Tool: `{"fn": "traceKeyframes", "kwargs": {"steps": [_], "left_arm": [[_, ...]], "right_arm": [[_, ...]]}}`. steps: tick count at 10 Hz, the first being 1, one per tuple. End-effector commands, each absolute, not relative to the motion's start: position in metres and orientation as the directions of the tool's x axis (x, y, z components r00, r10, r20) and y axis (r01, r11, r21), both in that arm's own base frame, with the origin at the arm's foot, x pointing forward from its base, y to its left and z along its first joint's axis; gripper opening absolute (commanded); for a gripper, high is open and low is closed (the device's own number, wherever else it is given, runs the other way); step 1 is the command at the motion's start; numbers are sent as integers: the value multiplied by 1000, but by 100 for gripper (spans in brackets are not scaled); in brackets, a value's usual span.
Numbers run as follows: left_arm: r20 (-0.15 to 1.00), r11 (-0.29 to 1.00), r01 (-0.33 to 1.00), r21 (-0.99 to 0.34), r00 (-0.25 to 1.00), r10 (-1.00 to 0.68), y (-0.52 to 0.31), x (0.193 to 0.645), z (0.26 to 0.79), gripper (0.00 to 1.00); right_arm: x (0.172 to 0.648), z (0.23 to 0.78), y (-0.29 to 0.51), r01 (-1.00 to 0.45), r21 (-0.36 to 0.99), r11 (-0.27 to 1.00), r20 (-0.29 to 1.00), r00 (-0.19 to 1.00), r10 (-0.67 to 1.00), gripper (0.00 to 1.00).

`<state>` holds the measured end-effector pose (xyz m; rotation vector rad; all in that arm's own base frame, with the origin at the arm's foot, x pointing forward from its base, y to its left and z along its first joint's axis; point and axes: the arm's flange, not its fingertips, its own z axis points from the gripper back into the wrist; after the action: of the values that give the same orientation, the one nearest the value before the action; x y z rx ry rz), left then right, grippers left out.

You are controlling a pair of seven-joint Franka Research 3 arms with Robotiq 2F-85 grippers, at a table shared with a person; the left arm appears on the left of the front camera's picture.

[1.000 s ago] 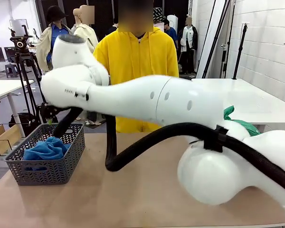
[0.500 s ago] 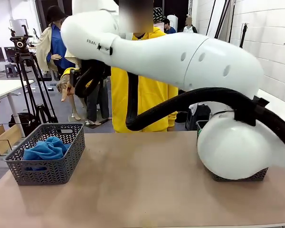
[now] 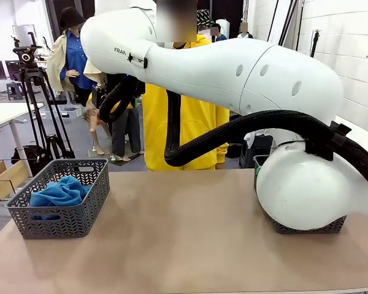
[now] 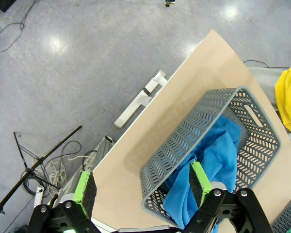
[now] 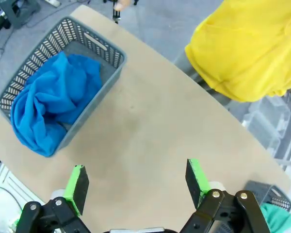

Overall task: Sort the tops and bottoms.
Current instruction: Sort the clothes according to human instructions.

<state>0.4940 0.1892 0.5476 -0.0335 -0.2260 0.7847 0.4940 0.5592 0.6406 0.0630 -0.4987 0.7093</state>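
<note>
A bright blue shirt (image 3: 60, 191) lies bunched in the grey basket (image 3: 55, 214) at the table's left end. From high above, my left gripper (image 4: 142, 187) looks down on that basket (image 4: 184, 141) and the shirt (image 4: 218, 160); its jaws are open with nothing between them. My right gripper (image 5: 136, 183) hangs open and empty high over the bare middle of the table, with the basket (image 5: 94, 46) and shirt (image 5: 48, 107) off to one side. A corner of green cloth (image 5: 279, 218), the green shorts of the bottoms, shows in a second grey basket (image 5: 266, 191).
My right arm (image 3: 233, 67) arches across the front view and hides most of the second basket (image 3: 306, 228) at the table's right. A person in a yellow top (image 3: 184, 122) stands at the far edge. A tripod (image 3: 34, 92) stands off the table at the left.
My right arm has swung up from low over the table to high above it. The green cloth seen at the right before is now hidden behind the arm. The blue shirt has not moved.
</note>
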Motion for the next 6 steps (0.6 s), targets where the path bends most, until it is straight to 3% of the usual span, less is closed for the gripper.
{"fn": "traceKeyframes", "kwargs": {"steps": [1, 2, 4, 6], "left_arm": [[192, 713, -694, -94, 690, 697, 191, 493, 549, 100], [189, 708, -697, -114, 685, 704, 189, 494, 548, 100], [248, 786, -563, -255, 748, 616, 160, 485, 573, 100], [295, 883, -329, -335, 853, 430, 86, 482, 594, 100]], "right_arm": [[493, 640, 558, -637, -114, 763, 450, 651, 611, 100], [494, 641, 559, -638, -111, 762, 459, 647, 609, 100], [493, 637, 513, -583, -213, 784, 384, 688, 616, 100], [468, 627, 437, -439, -184, 879, 371, 797, 476, 100]]}}
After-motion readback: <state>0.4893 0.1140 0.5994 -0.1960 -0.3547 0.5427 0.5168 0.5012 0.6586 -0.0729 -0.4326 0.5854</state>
